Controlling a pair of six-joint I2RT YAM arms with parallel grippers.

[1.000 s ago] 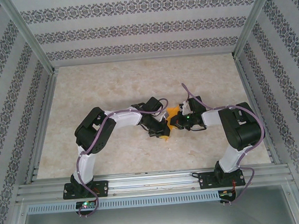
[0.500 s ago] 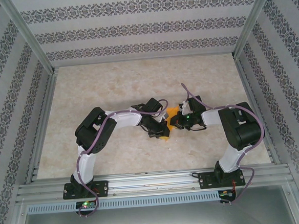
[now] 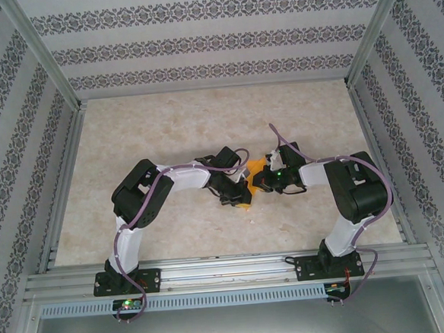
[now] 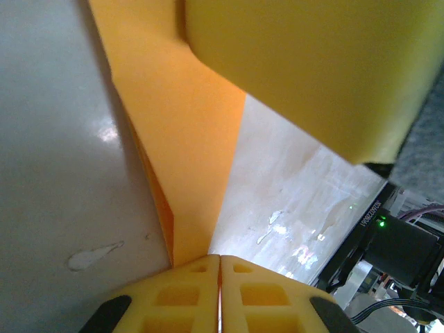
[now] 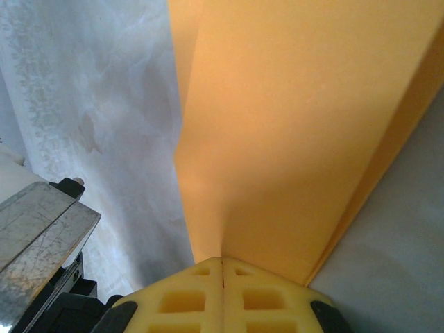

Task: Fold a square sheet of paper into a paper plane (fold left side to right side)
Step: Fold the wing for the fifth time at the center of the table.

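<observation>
The square sheet of paper (image 3: 248,186) is bright orange and folded in layers, and it lies between the two arms on the middle of the table. In the left wrist view the paper (image 4: 187,152) narrows down into my left gripper (image 4: 220,258), which is shut on its edge. A yellow finger of the other gripper (image 4: 312,69) presses on the sheet higher up. In the right wrist view the paper (image 5: 298,132) creases into my right gripper (image 5: 222,261), which is shut on it. From above, the left gripper (image 3: 240,186) and the right gripper (image 3: 256,181) face each other almost tip to tip.
The pale marbled table (image 3: 204,122) lies under the paper. Patterned walls and metal posts (image 3: 366,42) enclose it on three sides, and a rail (image 3: 229,269) runs along the near edge. The left arm's metal part (image 5: 35,229) sits close to the right gripper.
</observation>
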